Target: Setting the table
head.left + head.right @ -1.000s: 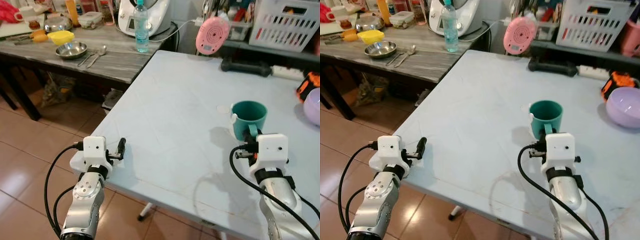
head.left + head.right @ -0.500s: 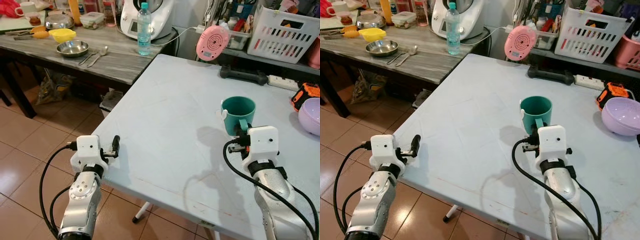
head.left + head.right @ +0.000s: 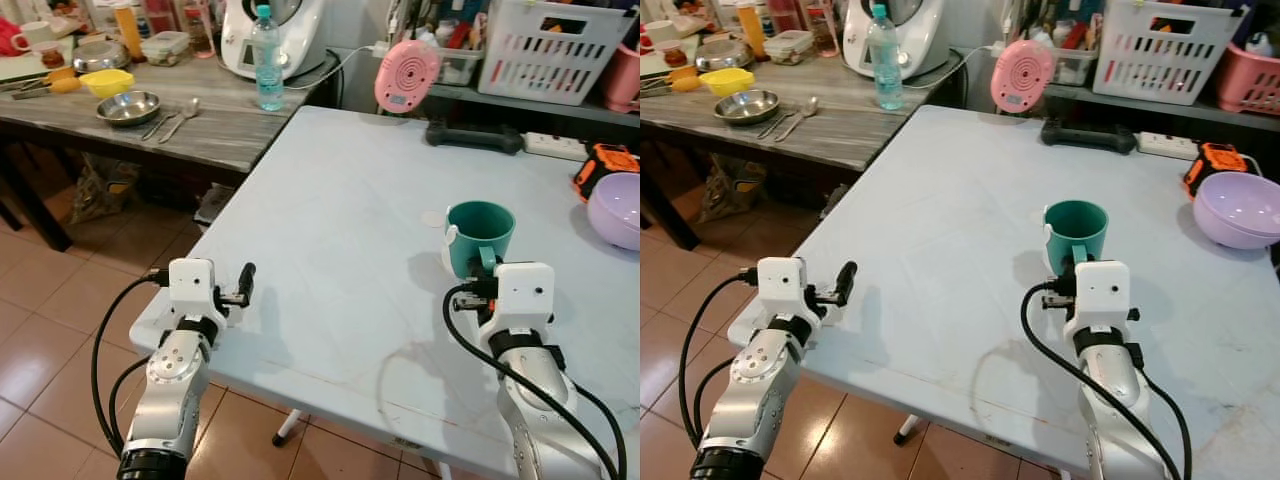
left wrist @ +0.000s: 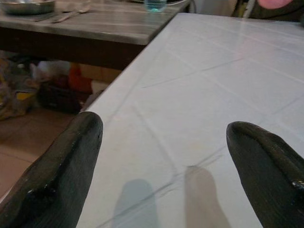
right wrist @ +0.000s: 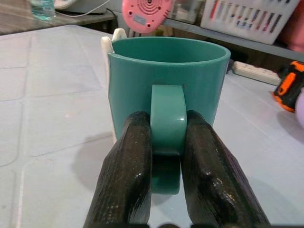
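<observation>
Right jaws [image 5: 166,156] pinch the one teal mug's [image 5: 168,80] handle; left jaws [image 4: 161,166] gape, empty.

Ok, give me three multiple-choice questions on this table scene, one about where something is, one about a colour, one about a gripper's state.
1. Where does the purple bowl sit?
A. on the white table's right side
B. on the wooden table
C. on the floor

2. What colour is the mug?
A. pink
B. teal
C. yellow

3. What is the right gripper doing?
A. hanging open over the floor
B. holding a spoon
C. clamped on the mug's handle

Answers: 1 A, the bowl rests near the white table's right edge. 2 B, the right wrist view shows a teal mug. 3 C, both fingers press the handle, while the left gripper is open above the table's near corner.
</observation>
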Motion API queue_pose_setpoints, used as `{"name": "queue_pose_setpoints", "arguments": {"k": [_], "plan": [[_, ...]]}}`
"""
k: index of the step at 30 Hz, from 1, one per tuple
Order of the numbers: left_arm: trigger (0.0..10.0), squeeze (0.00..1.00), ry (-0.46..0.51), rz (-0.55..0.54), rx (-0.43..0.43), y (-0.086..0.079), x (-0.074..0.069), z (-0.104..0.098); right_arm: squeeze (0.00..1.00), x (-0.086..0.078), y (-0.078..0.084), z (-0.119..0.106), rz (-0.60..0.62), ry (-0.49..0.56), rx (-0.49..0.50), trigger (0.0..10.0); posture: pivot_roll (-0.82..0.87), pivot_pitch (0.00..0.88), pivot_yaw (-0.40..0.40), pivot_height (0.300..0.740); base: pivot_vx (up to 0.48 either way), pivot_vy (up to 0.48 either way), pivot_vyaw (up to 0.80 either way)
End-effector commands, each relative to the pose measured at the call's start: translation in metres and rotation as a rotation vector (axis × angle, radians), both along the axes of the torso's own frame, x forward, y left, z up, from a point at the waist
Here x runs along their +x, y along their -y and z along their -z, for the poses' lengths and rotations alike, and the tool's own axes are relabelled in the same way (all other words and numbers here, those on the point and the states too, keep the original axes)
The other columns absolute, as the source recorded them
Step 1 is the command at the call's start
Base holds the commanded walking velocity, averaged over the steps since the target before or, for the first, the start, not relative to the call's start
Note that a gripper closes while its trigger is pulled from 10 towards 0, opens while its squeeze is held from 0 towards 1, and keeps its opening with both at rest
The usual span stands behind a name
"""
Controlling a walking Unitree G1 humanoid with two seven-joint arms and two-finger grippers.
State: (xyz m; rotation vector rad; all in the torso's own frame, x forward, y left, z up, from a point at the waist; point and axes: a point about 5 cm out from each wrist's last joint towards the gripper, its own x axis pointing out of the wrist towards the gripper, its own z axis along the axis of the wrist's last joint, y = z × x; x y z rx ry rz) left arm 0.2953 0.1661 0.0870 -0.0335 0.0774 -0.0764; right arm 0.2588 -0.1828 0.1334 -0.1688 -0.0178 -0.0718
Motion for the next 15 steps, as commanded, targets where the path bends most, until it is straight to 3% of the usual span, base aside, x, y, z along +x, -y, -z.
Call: {"name": "queue_pose_setpoints", "arguments": {"k": [1, 15], "plan": [[10.0, 0.0, -0.005, 0.011, 0.009, -0.0002, 0.003, -0.001, 0.0, 0.0005, 0.001, -0.005, 0.011, 0.031, 0.0, 10.0, -0.12, 0.033, 0.051, 0.74, 0.0, 0.296, 0.0], [10.0, 0.0, -0.009, 0.032, 0.013, 0.0014, 0.0034, -0.0007, 0.0, 0.0008, 0.0004, -0.0053, 0.02, 0.039, 0.003, 10.0, -0.12, 0.036, 0.058, 0.74, 0.0, 0.316, 0.0]]}}
